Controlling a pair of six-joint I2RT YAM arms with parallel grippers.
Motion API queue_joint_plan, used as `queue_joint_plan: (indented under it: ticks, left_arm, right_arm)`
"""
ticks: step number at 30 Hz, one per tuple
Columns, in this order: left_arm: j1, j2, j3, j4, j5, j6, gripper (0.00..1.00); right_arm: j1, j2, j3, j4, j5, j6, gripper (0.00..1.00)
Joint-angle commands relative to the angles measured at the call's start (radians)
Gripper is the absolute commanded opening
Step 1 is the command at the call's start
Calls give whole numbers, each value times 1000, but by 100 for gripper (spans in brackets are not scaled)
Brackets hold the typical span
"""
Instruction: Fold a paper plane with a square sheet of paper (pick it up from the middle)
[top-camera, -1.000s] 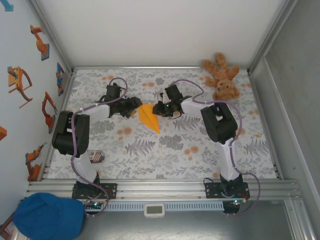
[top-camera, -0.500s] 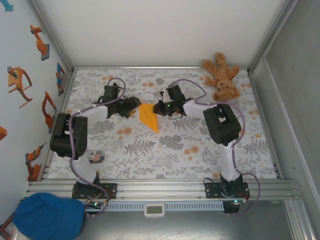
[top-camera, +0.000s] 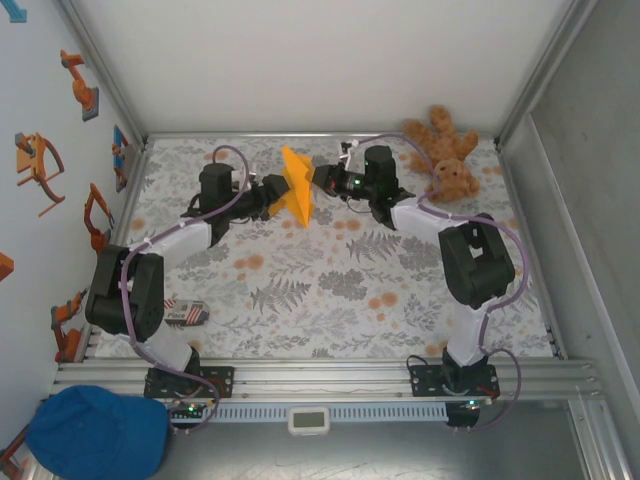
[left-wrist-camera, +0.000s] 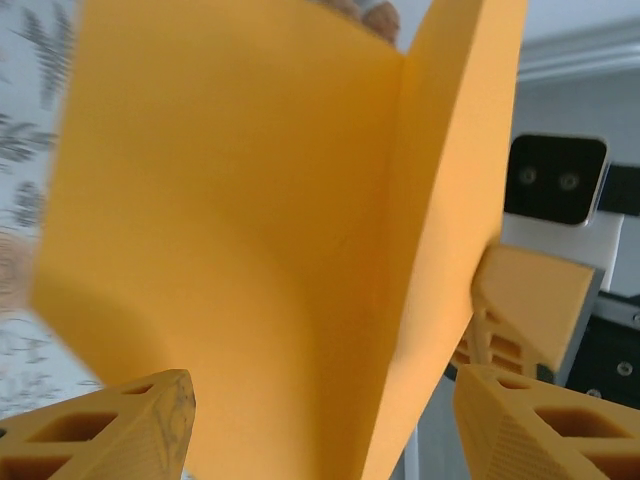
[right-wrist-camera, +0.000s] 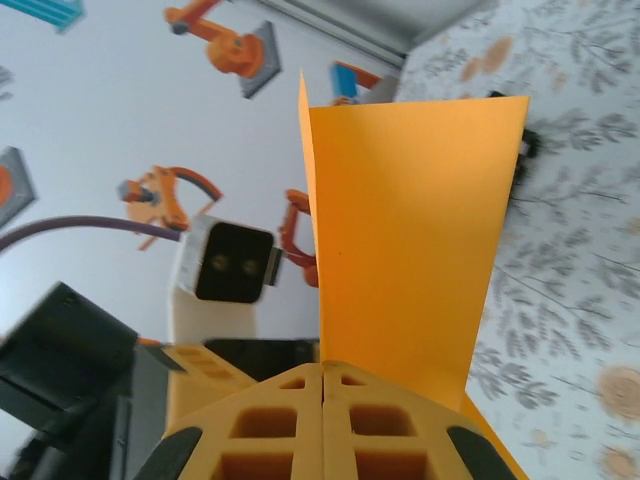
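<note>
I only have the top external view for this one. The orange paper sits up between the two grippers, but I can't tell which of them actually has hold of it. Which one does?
Observer: The right wrist view shows the right gripper shut on the sheet at its lower edge, fingertips pressed together.
Operator: And the left one?
Observer: In the left wrist view the left gripper is open, its fingers standing wide apart on either side of the sheet.
Operator: Is the paper flat or creased?
Observer: Creased. The left wrist view shows a sharp fold line running up it, with two panels meeting at an angle.
</note>
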Motion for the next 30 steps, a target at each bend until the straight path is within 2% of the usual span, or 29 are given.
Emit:
queue_joint_plan:
  ticks: [1, 10, 17, 22, 27, 30]
  left_arm:
    - [-20, -12, 39, 117, 64, -32, 67]
    - [-24, -18, 46, 196, 95, -55, 40]
    - [-29, 11, 32, 360, 143, -127, 33]
    - [-31, 14, 33, 365, 143, -113, 27]
    - [-30, 20, 42, 370, 143, -112, 16]
    - [-32, 23, 49, 373, 145, -114, 12]
  right_arm:
    - [-3, -32, -15, 121, -22, 121, 0]
    - [-14, -51, -23, 182, -34, 176, 0]
    - [-20, -41, -28, 262, -39, 260, 0]
    - [-25, -29, -28, 328, -48, 317, 0]
    - [-29, -19, -31, 361, -52, 349, 0]
    - [-29, -20, -33, 364, -54, 350, 0]
